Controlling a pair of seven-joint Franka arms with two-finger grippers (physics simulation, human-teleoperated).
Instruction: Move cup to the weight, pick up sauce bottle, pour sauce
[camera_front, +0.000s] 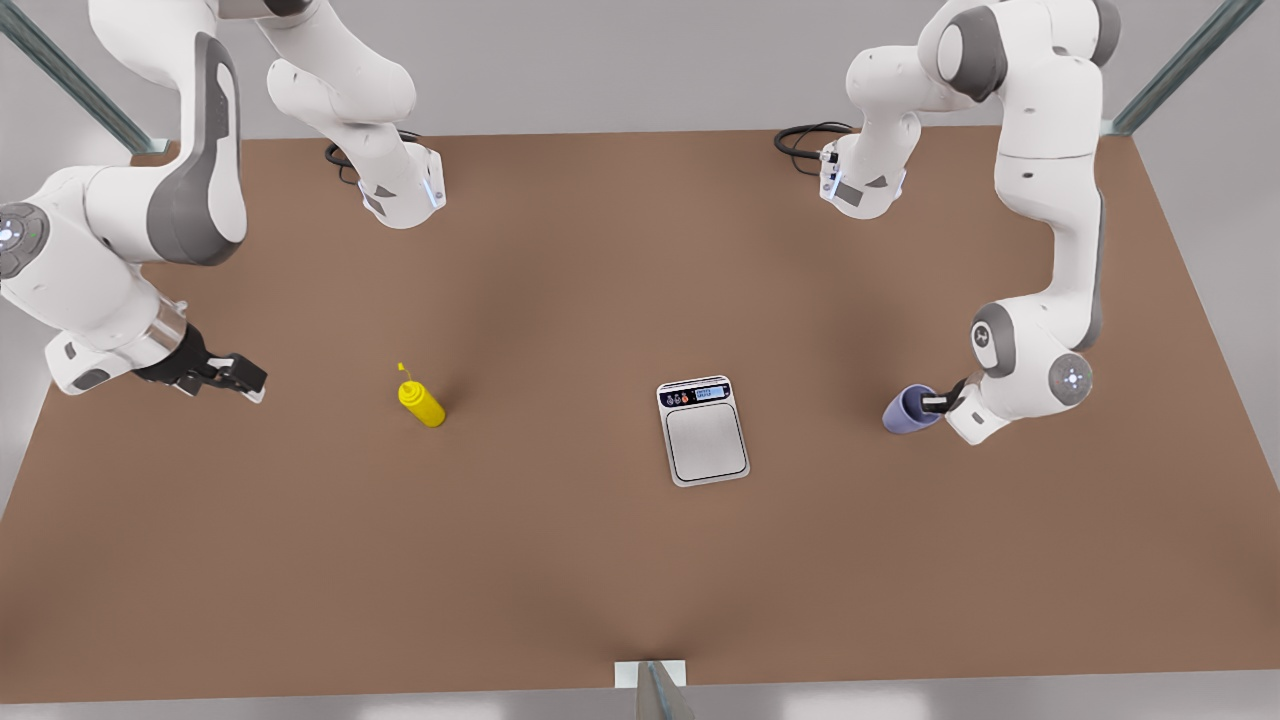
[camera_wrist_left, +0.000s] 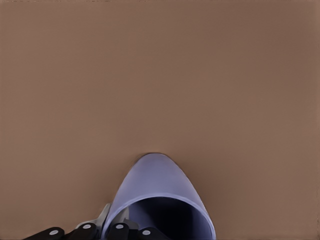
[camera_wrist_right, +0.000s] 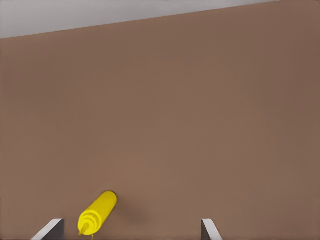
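The left gripper (camera_front: 937, 402) pinches the rim of the cup (camera_front: 908, 410) near the table's (camera_front: 560, 560) right edge; the cup seems upright, mouth up. The right gripper (camera_front: 240, 382), fingers spread, hovers near the left edge beside the upright sauce bottle (camera_front: 421, 402), nozzle up. The weight (camera_front: 704, 431) lies mid-table, display toward the far edge.

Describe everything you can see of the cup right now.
The cup is a plain lavender-blue tapered one with no handle, smooth and matte, its inside dark and seemingly empty. It is upright, its mouth facing up, and the left gripper's fingers close over the rim. It sits at the front view's right, over the brown table, well apart from the scale.
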